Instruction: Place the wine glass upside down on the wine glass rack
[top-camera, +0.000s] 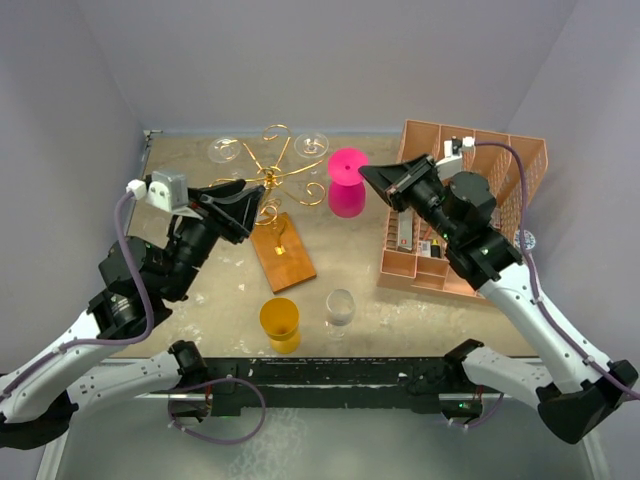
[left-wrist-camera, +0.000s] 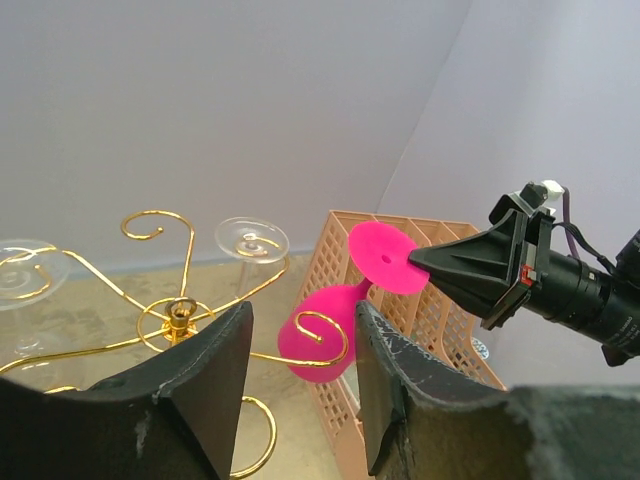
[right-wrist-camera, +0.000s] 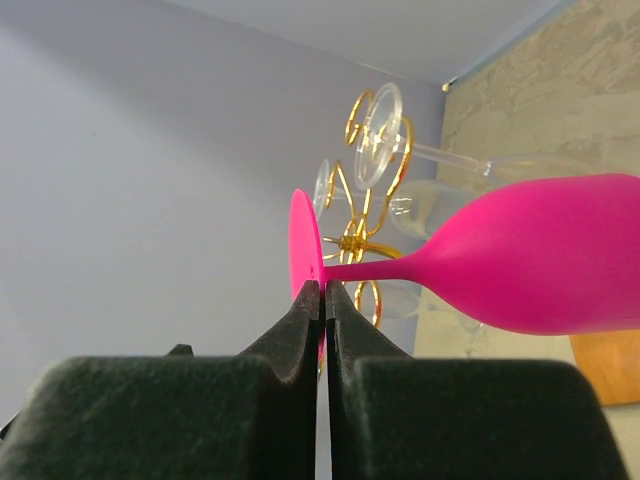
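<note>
The pink wine glass (top-camera: 347, 195) hangs upside down, foot up and a little tilted, just right of the gold wire rack (top-camera: 270, 178) on its brown wooden base (top-camera: 283, 252). My right gripper (top-camera: 365, 172) is shut on the rim of the glass's foot (right-wrist-camera: 305, 245), with the bowl (right-wrist-camera: 540, 255) beyond the fingertips (right-wrist-camera: 310, 300). My left gripper (top-camera: 266, 206) is open and empty over the rack. In its wrist view a curled rack arm (left-wrist-camera: 330, 335) and the pink glass (left-wrist-camera: 310, 365) show between the fingers (left-wrist-camera: 220, 360). Two clear glasses (top-camera: 224, 150) (top-camera: 312, 145) hang on the rack's far arms.
A salmon-pink slotted organizer (top-camera: 480, 160) stands at the right, under my right arm. A yellow cup (top-camera: 279, 322) and an upright clear glass (top-camera: 340, 308) stand near the front edge. Walls close in the left, back and right.
</note>
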